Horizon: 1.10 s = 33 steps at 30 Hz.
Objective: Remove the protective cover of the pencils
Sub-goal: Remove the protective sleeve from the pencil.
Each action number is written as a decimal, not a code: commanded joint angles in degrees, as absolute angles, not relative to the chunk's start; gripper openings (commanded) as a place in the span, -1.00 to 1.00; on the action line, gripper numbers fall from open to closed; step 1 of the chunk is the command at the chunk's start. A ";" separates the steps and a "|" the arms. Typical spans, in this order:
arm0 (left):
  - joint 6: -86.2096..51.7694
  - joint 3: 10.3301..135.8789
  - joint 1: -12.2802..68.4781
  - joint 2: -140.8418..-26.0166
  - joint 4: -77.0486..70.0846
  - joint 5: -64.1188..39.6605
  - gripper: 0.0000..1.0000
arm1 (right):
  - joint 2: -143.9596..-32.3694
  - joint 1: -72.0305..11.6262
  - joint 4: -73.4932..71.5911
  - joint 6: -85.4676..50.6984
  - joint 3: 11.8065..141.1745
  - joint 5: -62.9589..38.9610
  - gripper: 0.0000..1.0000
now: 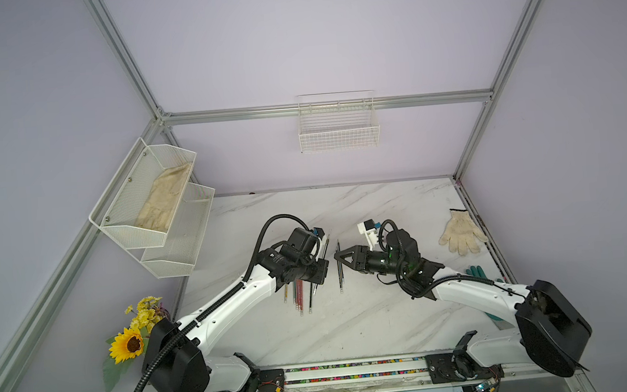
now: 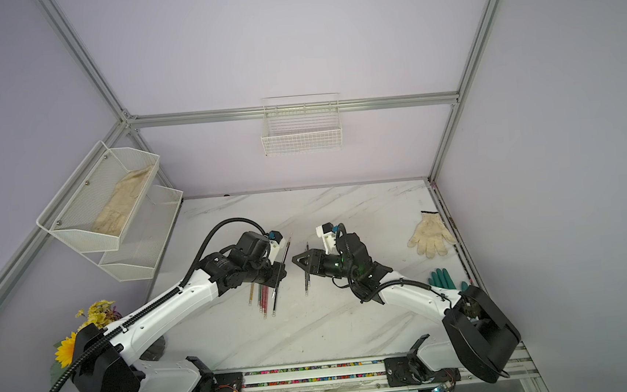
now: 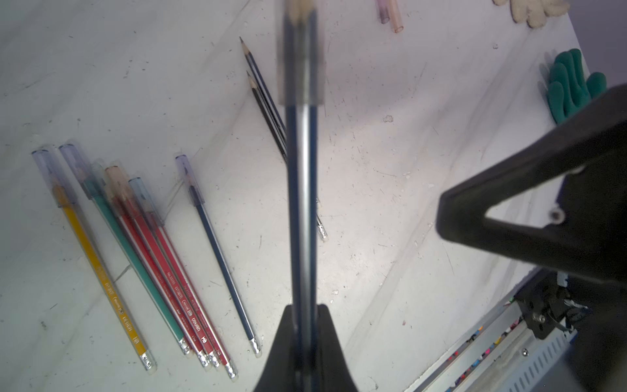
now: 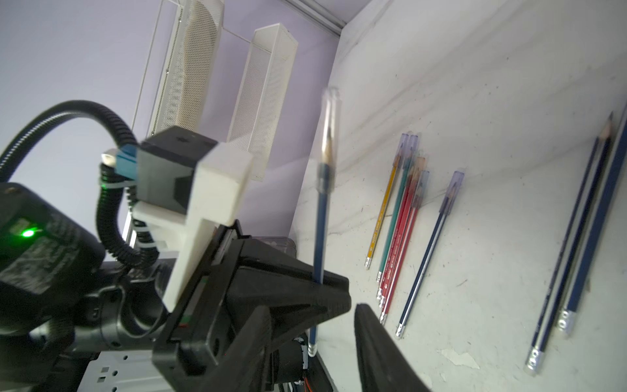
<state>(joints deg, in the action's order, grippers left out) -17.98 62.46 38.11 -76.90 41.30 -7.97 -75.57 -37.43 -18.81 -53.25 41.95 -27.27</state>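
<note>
Shoulders of the left arm (image 1: pixel 176 364) and right arm (image 1: pixel 552 327) sit closest, at the near edge of the marble counter (image 1: pixel 352 324). Both top views: left gripper (image 1: pixel 322 267) mid-counter, clamped on the held pencil (image 1: pixel 325 247), whose covered end points toward the far edge. Right gripper (image 1: pixel 338 257) is just beside it, above two bare pencils (image 1: pixel 340 275). Capped pencils (image 1: pixel 301 297) fan out under the left wrist. Mesh rack (image 1: pixel 124 189) on the left wall, with a pale glove (image 1: pixel 165 201) lying in its upper tier. Wire basket (image 1: pixel 339 139) hangs on the back rail. White glove (image 1: pixel 462 231) and green glove (image 1: pixel 476 270) lie by the right edge, sunflowers (image 1: pixel 128 343) off the near left corner. Left wrist view: fingers (image 3: pixel 334 359) pinched tight on the held pencil's blue shaft, clear cover (image 3: pixel 300 51) on its tip, blurred. On the counter beyond lie yellow, teal and red capped pencils (image 3: pixel 146 254) touching in a fan. One blue capped pencil (image 3: pixel 220 254) lies just apart, with the bare pencils (image 3: pixel 264 101) beyond it and two loose covers (image 3: pixel 390 13) farther off. Right wrist view: the right gripper's own fingers (image 4: pixel 383 353) stand moderately apart, gripping nothing. The held pencil (image 4: pixel 320 220) crosses the left gripper's fingertips.
</note>
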 commanded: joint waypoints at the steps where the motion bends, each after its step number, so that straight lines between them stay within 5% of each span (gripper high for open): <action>1: -12.50 62.03 37.88 -74.49 41.30 -14.57 -1.00 | -74.66 -36.11 -11.40 -47.79 45.19 -25.85 -0.18; 33: -11.87 61.85 38.03 -73.32 39.91 -18.84 -1.00 | -81.27 -33.49 -15.02 -48.73 50.16 -28.49 -0.45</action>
